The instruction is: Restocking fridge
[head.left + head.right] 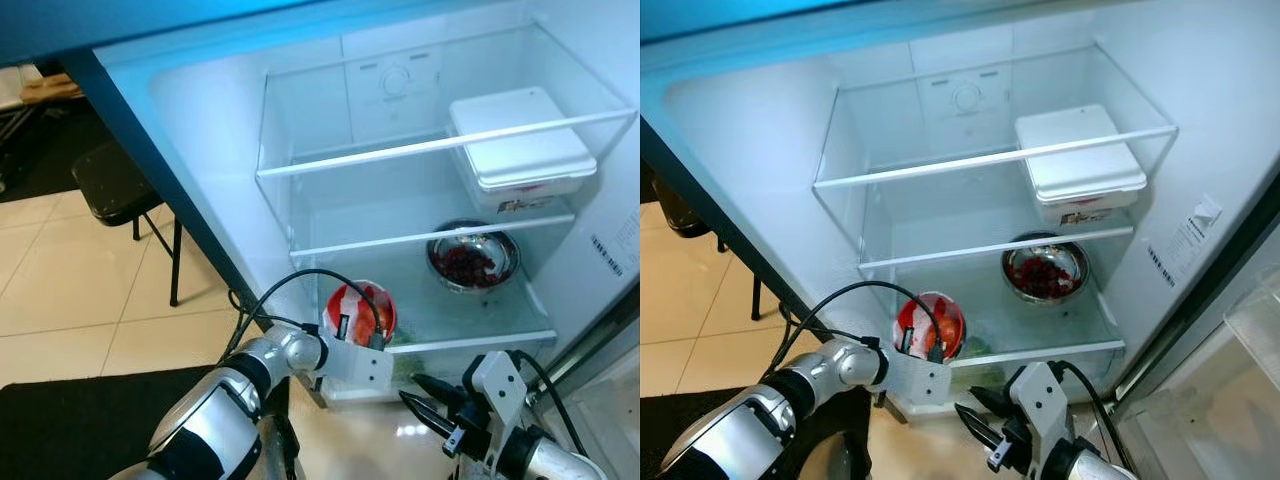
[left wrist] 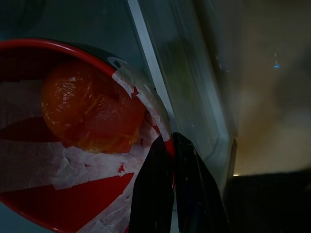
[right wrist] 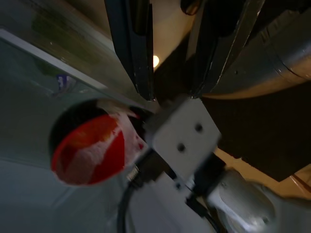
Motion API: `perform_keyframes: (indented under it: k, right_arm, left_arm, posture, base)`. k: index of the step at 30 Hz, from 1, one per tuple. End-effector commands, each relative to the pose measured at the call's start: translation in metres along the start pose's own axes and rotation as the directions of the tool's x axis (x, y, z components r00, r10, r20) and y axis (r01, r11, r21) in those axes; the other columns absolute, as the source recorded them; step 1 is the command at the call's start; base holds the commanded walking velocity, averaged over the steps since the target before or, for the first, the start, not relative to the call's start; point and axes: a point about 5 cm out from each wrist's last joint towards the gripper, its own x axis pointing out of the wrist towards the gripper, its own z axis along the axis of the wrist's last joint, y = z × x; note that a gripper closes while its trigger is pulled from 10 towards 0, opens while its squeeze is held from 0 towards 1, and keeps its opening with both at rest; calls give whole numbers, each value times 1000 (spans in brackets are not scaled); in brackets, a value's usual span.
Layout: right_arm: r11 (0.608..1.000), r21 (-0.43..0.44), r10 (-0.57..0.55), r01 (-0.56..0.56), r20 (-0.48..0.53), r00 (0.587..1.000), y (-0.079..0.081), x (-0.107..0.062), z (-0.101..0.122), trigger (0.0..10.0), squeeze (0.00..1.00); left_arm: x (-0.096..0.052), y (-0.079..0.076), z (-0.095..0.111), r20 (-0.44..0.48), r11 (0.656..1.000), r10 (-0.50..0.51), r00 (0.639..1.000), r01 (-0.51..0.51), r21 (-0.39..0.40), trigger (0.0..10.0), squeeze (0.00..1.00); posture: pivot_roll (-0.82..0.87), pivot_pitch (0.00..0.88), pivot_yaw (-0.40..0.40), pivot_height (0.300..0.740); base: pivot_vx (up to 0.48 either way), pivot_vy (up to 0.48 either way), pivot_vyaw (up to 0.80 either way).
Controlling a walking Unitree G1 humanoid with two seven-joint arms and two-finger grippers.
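room: open fridge with white walls, beige tiled floor to the left, a black stool beside the blue door edge.
shelves: three glass shelves, each with a white front strip; the top one is bare on its left half.
free space: left part of the middle shelf is open; the lowest shelf has room between the two bowls.
white box: lidded white container sits on the right of the middle shelf.
metal bowl: steel bowl with dark red food, right of the lowest shelf.
red bowl: red bowl covered in wrinkled film, holding an orange lump, at the front left of the lowest shelf.
left gripper: left gripper pinches the red bowl's rim, fingers closed tight on it.
right gripper: right gripper hangs below the shelf front, fingers spread apart, holding nothing.
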Motion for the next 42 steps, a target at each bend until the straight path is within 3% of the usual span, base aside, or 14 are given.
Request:
perform_keyframes:
  k: [1, 27, 34, 42]
  right_arm:
    - [1000, 25, 17, -17, -2, 1000, 9, 2, 3, 10000, 0]
    - [997, 73, 41, -40, -17, 999, 50, -6, 21, 10000, 0]
    - [996, 76, 54, -53, -11, 998, 59, -12, 30, 10000, 0]
    - [995, 74, 64, -63, -18, 998, 63, -14, 34, 10000, 0]
  left_arm:
    - [3, 3, 4, -11, 999, 16, 1000, -16, 29, 10000, 0]
    - [10, 16, 16, -50, 989, 124, 991, -119, 89, 10000, 0]
    - [7, 25, 13, -74, 979, 161, 984, -150, 138, 10000, 0]
    - [1, 39, 7, -106, 968, 222, 969, -206, 142, 10000, 0]
  posture:
    - [-150, 250, 149, 359]
    - [-203, 358, 172, 359]
    - [-215, 387, 166, 359]
    - [-217, 403, 167, 359]
  base:
    - [0, 0, 0]
    - [0, 0, 0]
    - [0, 0, 0]
    - [0, 0, 0]
